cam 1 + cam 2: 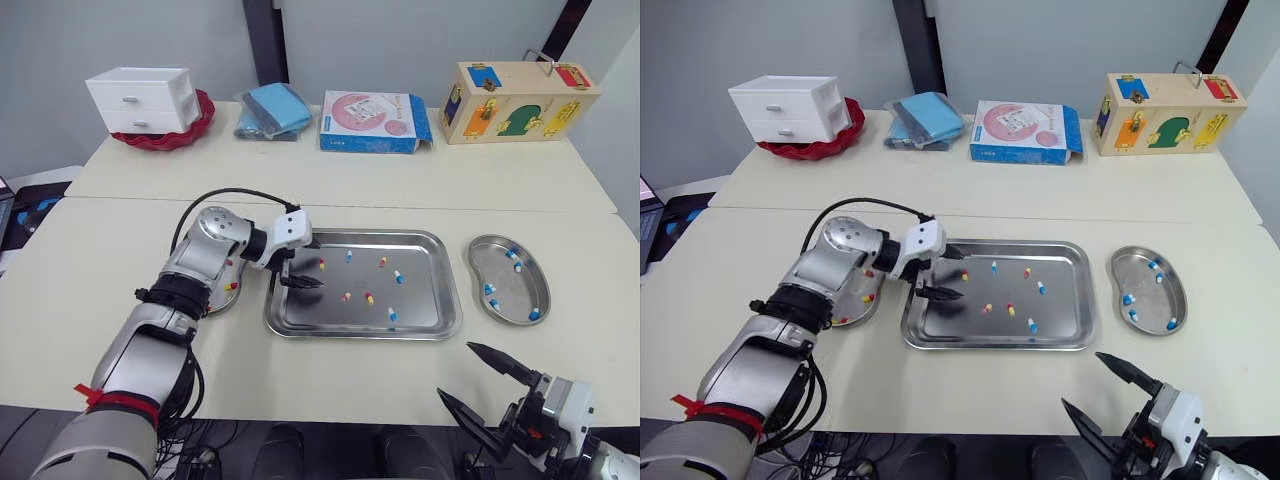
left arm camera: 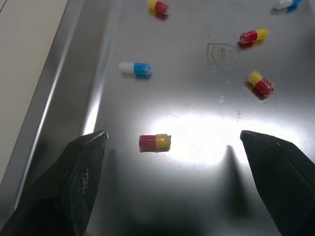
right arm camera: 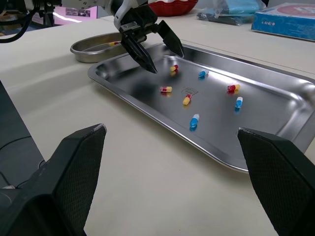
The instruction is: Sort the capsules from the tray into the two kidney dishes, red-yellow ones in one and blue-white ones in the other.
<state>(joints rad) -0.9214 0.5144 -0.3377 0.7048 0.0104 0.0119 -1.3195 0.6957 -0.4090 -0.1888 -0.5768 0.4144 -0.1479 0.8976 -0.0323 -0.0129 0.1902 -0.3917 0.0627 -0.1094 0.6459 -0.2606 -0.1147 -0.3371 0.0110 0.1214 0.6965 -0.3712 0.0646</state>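
A polished, mirror-bright metal tray (image 1: pixel 425 275) is seen beneath the left claw (image 1: pixel 317 265), whose black fingers (image 2: pixel 74 187) are matt and finely grained. Smooth, glossy capsules (image 2: pixel 154 141) are scattered ahead of the claw.

The left gripper (image 3: pixel 167 63) hovers with fingers (image 3: pixel 142 56) spread over the tray (image 3: pixel 268 113), above scattered capsules (image 3: pixel 194 121).

Steel tray (image 1: pixel 430 242) holds seven mixed capsules (image 1: pixel 369 298) — right kidney dish (image 1: pixel 512 298) has blue-white ones, left kidney dish (image 3: pixel 86 49) red-yellow
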